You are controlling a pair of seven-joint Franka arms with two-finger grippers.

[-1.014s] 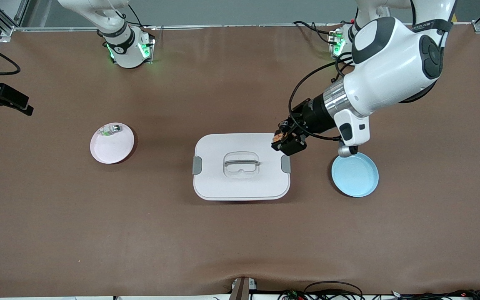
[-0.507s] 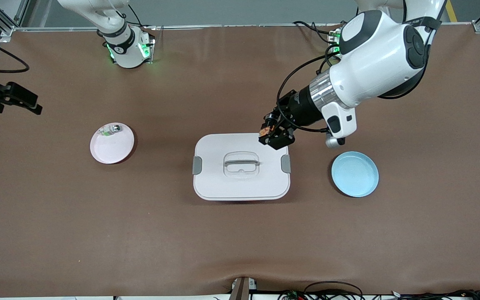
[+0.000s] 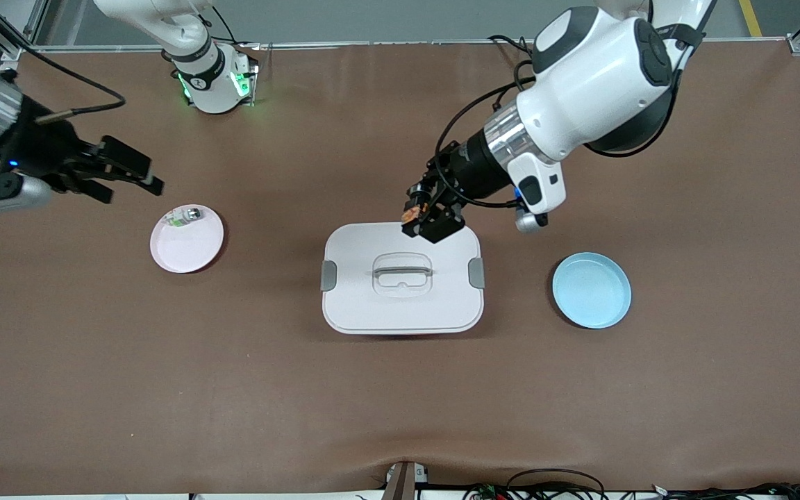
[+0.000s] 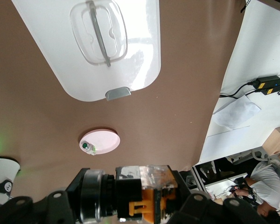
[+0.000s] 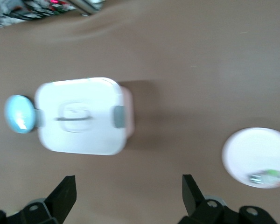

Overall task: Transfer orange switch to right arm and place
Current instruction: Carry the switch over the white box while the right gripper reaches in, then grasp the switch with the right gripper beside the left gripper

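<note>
My left gripper is shut on the orange switch, a small black block with an orange part, and holds it in the air over the edge of the white lidded box that lies toward the robots' bases. In the left wrist view the orange switch sits clamped between the jaws. My right gripper is open and empty, in the air over the bare table near the pink plate. In the right wrist view its fingertips stand wide apart over brown table.
The white box has a clear handle and grey latches. The pink plate holds a small clear-green-and-silver piece. A light blue plate lies toward the left arm's end. Both plates and the box also show in the wrist views.
My left gripper has carried the switch from beside the blue plate toward the table's middle, over the box's edge. My right arm has swung in from the table's end toward the pink plate.
</note>
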